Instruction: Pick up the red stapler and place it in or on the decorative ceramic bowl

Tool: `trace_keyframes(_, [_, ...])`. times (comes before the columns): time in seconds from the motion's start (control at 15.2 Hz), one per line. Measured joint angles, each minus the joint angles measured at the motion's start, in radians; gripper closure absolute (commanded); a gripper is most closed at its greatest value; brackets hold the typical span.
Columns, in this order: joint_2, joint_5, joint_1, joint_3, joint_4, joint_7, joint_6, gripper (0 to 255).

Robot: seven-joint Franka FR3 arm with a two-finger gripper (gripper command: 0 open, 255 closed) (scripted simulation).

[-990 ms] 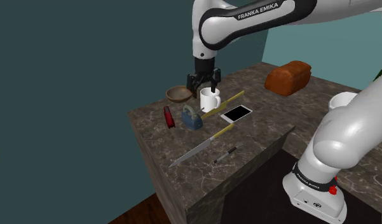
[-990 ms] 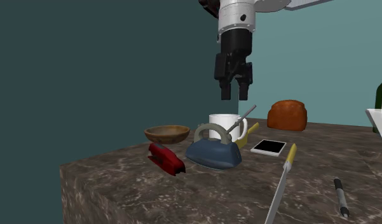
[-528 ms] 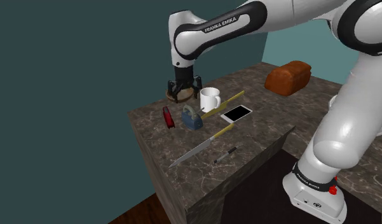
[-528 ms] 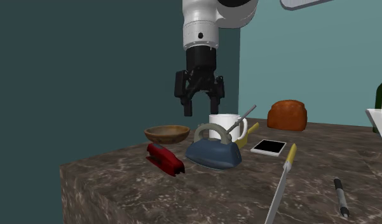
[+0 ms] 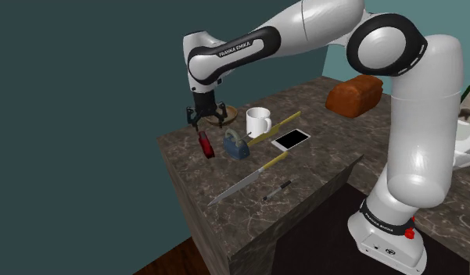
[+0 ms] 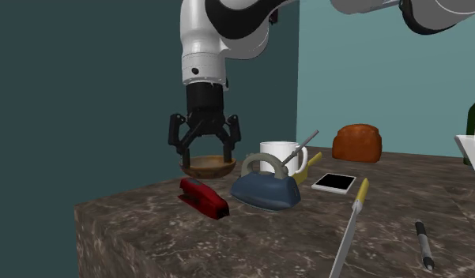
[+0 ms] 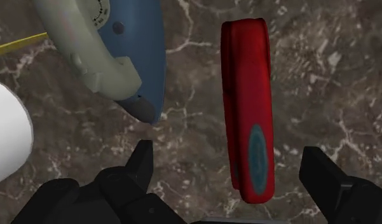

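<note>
The red stapler point(image 5: 206, 144) lies flat on the dark marble counter near its far-left edge, also seen as a long red body point(image 6: 204, 197). My gripper point(image 5: 207, 121) hangs open just above it, fingers spread wide point(image 6: 204, 148). In the wrist view the stapler point(image 7: 250, 108) lies lengthwise between the two fingertips point(image 7: 143, 162), nearer one side and untouched. The brown bowl point(image 6: 208, 166) sits behind the stapler; the hand partly covers the bowl point(image 5: 227, 113) in the shoulder view.
A blue clothes iron point(image 5: 237, 144) and a white mug point(image 5: 258, 121) stand close beside the stapler. Further along lie a phone point(image 5: 292, 139), a yellow-handled knife point(image 5: 249, 178) and a pen point(image 5: 277, 190). A bread loaf point(image 5: 354, 95) sits at the back.
The arm swung from above the mug toward the shoulder view's left, past the bowl, and came down over the stapler. The fingers stayed spread wide.
</note>
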Motion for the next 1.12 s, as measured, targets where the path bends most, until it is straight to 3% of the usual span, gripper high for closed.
trace_keyframes(0.4, [0.034, -0.007, 0.004, -0.004, -0.041, 0.011, 0.073, 0])
trace_keyframes(0.86, [0.04, -0.008, 0.007, -0.003, -0.054, 0.015, 0.092, 0])
trace_keyframes(0.92, [0.04, -0.008, 0.007, -0.003, -0.054, 0.015, 0.092, 255])
trace_keyframes(1.12, [0.039, -0.008, 0.007, -0.003, -0.054, 0.015, 0.092, 255])
